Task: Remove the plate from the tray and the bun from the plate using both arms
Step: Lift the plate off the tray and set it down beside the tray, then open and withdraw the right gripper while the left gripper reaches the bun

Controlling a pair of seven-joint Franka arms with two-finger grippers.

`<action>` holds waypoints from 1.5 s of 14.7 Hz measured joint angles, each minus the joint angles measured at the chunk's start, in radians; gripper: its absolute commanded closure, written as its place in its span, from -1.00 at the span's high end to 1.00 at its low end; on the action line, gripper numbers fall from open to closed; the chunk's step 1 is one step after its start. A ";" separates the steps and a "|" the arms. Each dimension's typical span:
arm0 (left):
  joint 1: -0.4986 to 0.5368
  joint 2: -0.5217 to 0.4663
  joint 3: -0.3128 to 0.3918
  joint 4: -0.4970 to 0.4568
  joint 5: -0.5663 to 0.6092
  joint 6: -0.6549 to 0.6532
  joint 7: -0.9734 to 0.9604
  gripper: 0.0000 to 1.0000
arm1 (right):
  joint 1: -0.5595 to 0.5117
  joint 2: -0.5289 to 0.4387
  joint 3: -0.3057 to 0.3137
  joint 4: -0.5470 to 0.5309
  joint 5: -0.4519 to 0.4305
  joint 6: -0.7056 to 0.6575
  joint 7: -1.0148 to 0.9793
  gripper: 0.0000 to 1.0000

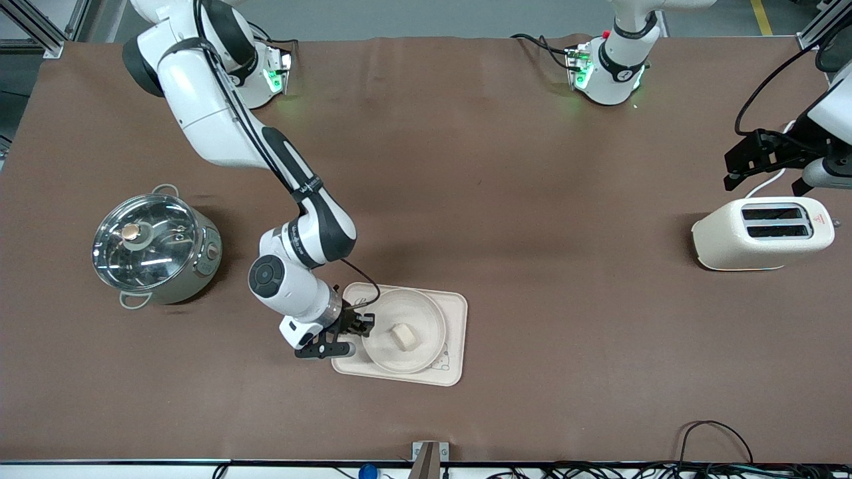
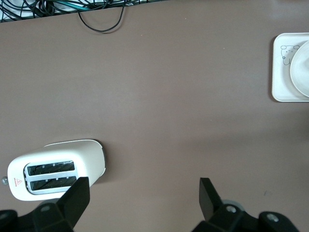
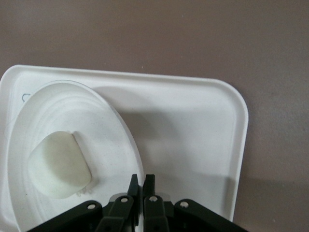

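The round cream plate (image 1: 416, 313) lies on the rectangular tray (image 1: 454, 314), nearer the front camera than the table's middle. The small pale bun (image 1: 403, 336) sits on the plate. My right gripper (image 1: 363, 326) is at the plate's edge toward the right arm's end, shut on the rim. In the right wrist view the fingertips (image 3: 137, 182) pinch the plate (image 3: 82, 111) rim, with the bun (image 3: 58, 164) beside them and the tray (image 3: 193, 135) beneath. My left gripper (image 1: 752, 159) waits open and empty above the table by the toaster; it also shows in its wrist view (image 2: 144, 191).
A cream two-slot toaster (image 1: 762, 233) lies at the left arm's end, also in the left wrist view (image 2: 58, 166). A steel pot with a glass lid (image 1: 154, 247) stands at the right arm's end. Cables (image 1: 712, 432) run along the table's front edge.
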 measured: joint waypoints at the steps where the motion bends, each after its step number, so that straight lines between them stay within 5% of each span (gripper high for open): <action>1: 0.000 0.000 0.000 0.000 0.000 0.000 0.000 1.00 | 0.001 -0.028 0.003 -0.043 0.000 0.007 0.000 -0.99; 12: 0.000 0.000 0.000 0.000 0.000 0.000 0.000 1.00 | -0.042 -0.334 0.131 -0.536 0.058 0.117 0.003 -1.00; 17: 0.000 0.000 0.000 -0.001 0.000 -0.002 0.000 1.00 | -0.046 -0.378 0.185 -0.753 0.097 0.222 0.003 -0.99; 18: 0.000 0.000 0.000 -0.003 0.000 -0.004 0.001 1.00 | -0.048 -0.379 0.189 -0.761 0.101 0.233 0.003 -0.84; 20: -0.001 0.001 -0.001 -0.008 0.000 -0.052 0.001 1.00 | -0.053 -0.382 0.192 -0.765 0.105 0.228 0.003 0.41; 21: -0.002 0.001 -0.002 -0.011 -0.001 -0.083 0.001 1.00 | -0.056 -0.382 0.192 -0.767 0.108 0.222 0.005 0.83; 22: -0.005 0.002 -0.004 -0.017 -0.008 -0.100 0.000 1.00 | -0.059 -0.382 0.192 -0.771 0.110 0.220 0.020 0.94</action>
